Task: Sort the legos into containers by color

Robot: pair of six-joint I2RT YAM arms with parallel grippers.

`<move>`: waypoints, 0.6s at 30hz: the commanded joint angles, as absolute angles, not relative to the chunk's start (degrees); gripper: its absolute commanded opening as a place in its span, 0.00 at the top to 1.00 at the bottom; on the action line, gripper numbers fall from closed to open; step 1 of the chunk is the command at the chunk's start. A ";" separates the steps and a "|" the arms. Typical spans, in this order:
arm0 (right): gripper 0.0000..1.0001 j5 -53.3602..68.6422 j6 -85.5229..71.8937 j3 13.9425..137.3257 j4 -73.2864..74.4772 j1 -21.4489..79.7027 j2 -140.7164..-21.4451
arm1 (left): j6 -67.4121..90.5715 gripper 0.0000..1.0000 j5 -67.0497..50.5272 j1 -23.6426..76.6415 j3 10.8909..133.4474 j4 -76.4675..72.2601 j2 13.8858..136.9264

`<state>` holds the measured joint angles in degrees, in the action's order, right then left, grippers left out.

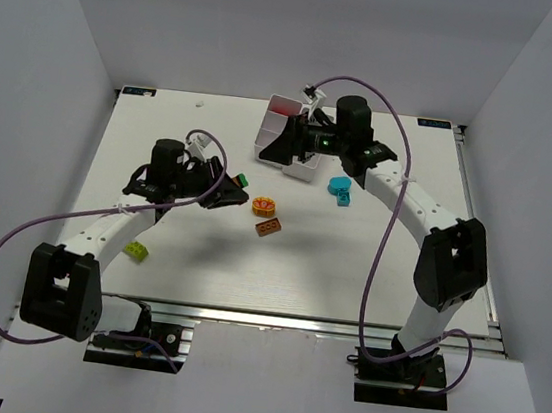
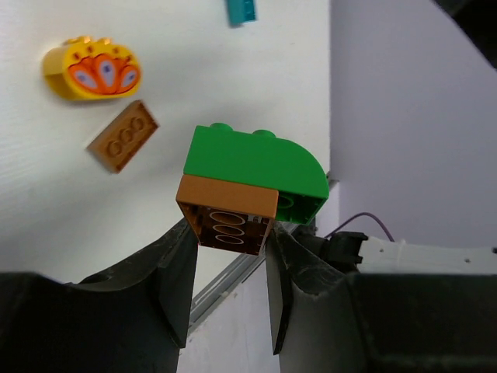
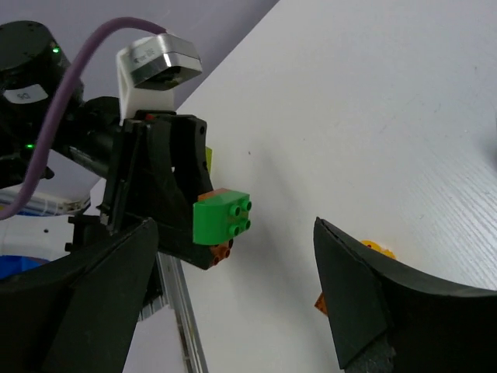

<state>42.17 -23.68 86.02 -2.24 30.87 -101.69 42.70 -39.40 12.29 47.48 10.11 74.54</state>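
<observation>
Over the table's [image 1: 348,276] left-centre, top view: the left gripper [image 1: 227,195] is clamped on a two-colour stack [image 1: 242,179], with green showing at its tip. The containers [image 1: 277,116] sit at far centre, up and to the right of the stack and well apart from it. The right gripper [image 1: 299,144] hangs over their near side, so the right arm is much the nearer to them. A loose yellow-orange piece [image 1: 264,205] and a loose orange-brown plate [image 1: 268,228] lie just right of the left gripper. A cyan piece [image 1: 340,187] lies by the right arm and a lime brick [image 1: 136,249] by the left arm.

Left wrist view: the fingers [image 2: 167,284] pinch only the orange-brown base [image 2: 229,217]. The green brick [image 2: 256,167] rides on top, beyond the fingertips, and overhangs to the right. It is ungripped.

Right wrist view: this gripper's fingers [image 3: 78,311] stand wide apart with nothing between them. The stack lies straight ahead across open table, green brick foremost with its studs turned toward this camera.

Judgement: two colours cannot share a bin, so the stack likely needs splitting. The free green end points at the open right gripper, which favours a handover pull along that line.
</observation>
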 commanded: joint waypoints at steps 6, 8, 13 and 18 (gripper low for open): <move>0.22 36.57 -16.18 92.29 10.10 34.89 -104.24 | 44.12 1.00 -45.44 12.92 47.11 1.14 74.18; 0.23 36.56 -15.47 91.94 10.72 35.68 -103.80 | 44.12 1.00 -45.35 13.01 47.37 1.05 74.71; 0.23 37.09 -14.41 92.29 12.04 37.09 -103.80 | 44.12 1.00 -44.91 13.18 47.81 1.05 75.50; 0.23 37.53 -14.68 92.37 11.34 37.62 -103.54 | 44.03 1.00 -44.47 13.27 47.73 1.14 75.59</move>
<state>37.32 -15.79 90.02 11.09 37.32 -104.12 44.21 -43.88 12.93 47.31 2.39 76.12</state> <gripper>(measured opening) 0.769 0.464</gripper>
